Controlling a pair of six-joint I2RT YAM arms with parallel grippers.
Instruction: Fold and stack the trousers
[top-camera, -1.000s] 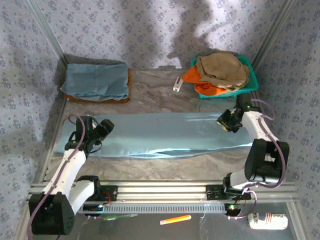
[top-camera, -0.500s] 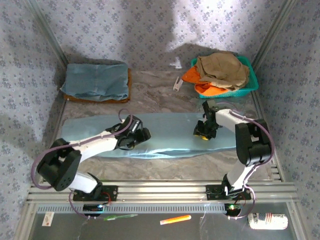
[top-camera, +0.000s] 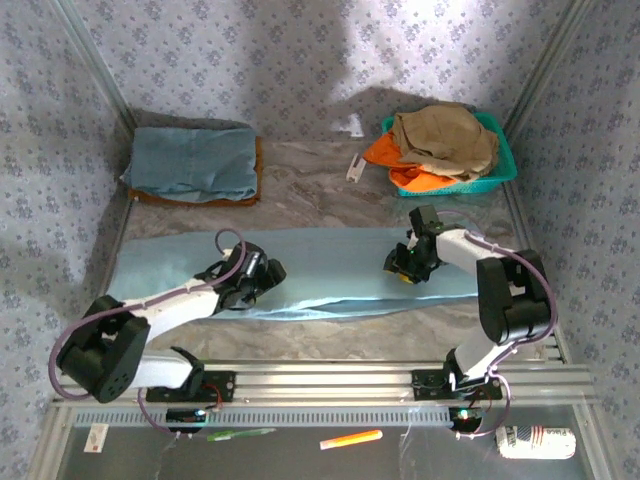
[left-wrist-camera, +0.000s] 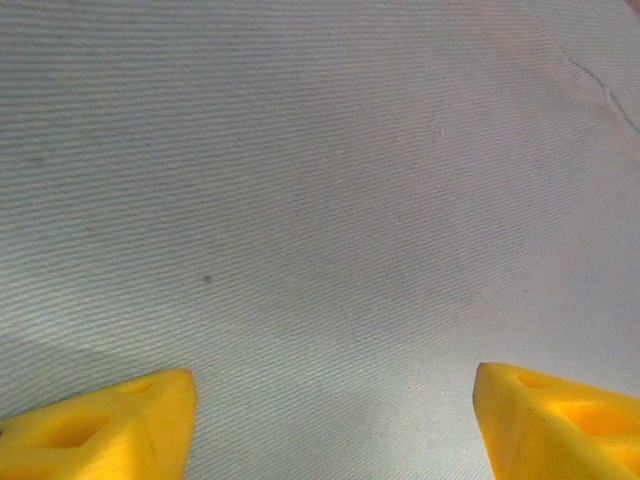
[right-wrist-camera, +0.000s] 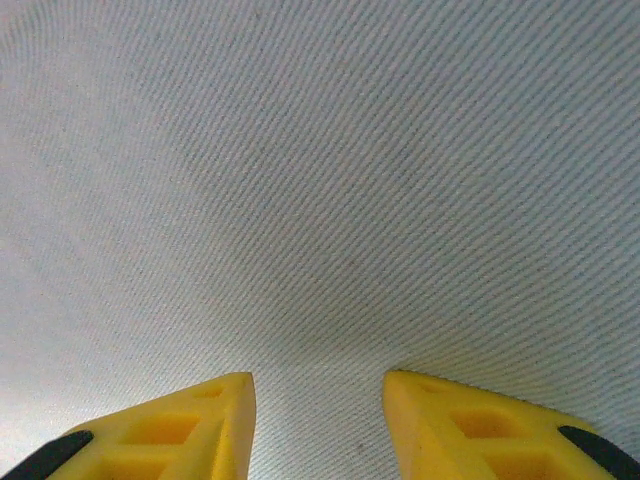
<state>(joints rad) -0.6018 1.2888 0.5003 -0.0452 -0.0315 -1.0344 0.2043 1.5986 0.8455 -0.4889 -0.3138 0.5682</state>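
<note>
Two grippers stand open above the long pale grey-blue cloth trousers (top-camera: 330, 268) we see laid flat across the grey marbled table (top-camera: 300, 180): left gripper (top-camera: 262, 275) spread wide, right gripper (top-camera: 400, 265) narrower. We cannot read the label on the white flag-printed container (top-camera: 537, 441).

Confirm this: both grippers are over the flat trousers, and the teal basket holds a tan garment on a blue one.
Wrong colour: under the tan garment in the teal basket lies an orange garment, not blue, as the top external view shows. The rest stands.

Spread flat across the marbled desk (top-camera: 310, 185): pale trousers (top-camera: 330, 262). Behind the trousers, leftward: folded blue cloth (top-camera: 192, 160); rightward: teal basket (top-camera: 445, 188); white tag (top-camera: 355, 168) between.
</note>
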